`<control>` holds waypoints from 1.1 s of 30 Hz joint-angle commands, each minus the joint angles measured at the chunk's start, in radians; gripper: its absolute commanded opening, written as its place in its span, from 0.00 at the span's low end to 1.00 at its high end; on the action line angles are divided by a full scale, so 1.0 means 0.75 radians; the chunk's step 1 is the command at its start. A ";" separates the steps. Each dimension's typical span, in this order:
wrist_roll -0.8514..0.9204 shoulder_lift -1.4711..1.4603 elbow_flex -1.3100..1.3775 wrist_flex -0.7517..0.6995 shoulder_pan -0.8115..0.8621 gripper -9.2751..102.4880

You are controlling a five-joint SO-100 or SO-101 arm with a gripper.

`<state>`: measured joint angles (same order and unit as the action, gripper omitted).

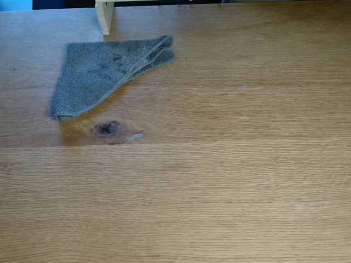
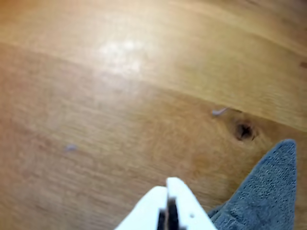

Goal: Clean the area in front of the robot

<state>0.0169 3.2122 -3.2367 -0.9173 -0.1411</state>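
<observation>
The area is a light-brown oak tabletop with one dark round knot. A grey folded terry cloth lies on it at the upper left of the fixed view, just above the knot. In the wrist view my white gripper rises from the bottom edge over bare wood, its two fingers pressed together with nothing seen between the tips. The cloth lies just to its right, and the knot is beyond it.
A small pale scrap lies beside the knot, and the wrist view shows this scrap too. A pale wooden post stands at the table's far edge above the cloth.
</observation>
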 commanded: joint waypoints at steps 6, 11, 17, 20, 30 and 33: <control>-0.276 -0.755 0.505 0.014 0.029 0.08; -0.466 -0.967 0.830 -0.123 0.090 0.08; -0.520 -1.086 1.051 -0.178 0.250 0.08; -0.499 -1.117 1.102 -0.190 0.333 0.10; -0.385 -1.340 1.135 -0.153 0.779 0.37; -0.321 -1.526 1.117 -0.051 0.900 0.40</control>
<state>-0.2623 2.1752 -2.4897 -1.0155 0.4295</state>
